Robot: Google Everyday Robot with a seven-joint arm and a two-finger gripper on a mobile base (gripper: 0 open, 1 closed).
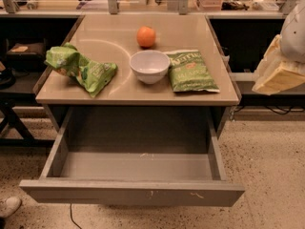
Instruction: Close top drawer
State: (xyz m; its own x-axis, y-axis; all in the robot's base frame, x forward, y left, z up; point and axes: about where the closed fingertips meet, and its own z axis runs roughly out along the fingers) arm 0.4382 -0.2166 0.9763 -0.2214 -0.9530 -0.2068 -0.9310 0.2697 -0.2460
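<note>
The top drawer (128,193) is grey all over, with small pale scratches on its front. The tabletop (109,37) is shiny light brown. On it are an orange fruit (146,36), a white bowl (149,66), a bright green crumpled bag (81,68) and a flat green bag (190,70) with pale letters. The floor (271,166) is sandy with dark speckles. At the right edge, beside the tabletop, the hand (279,73) is pale cream.

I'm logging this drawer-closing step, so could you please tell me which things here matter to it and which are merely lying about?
Belongs to the job: top drawer, standing open; tool, at the right edge, off the drawer.
Just lying about, on the tabletop: orange; white bowl; flat green bag; crumpled green bag.
</note>
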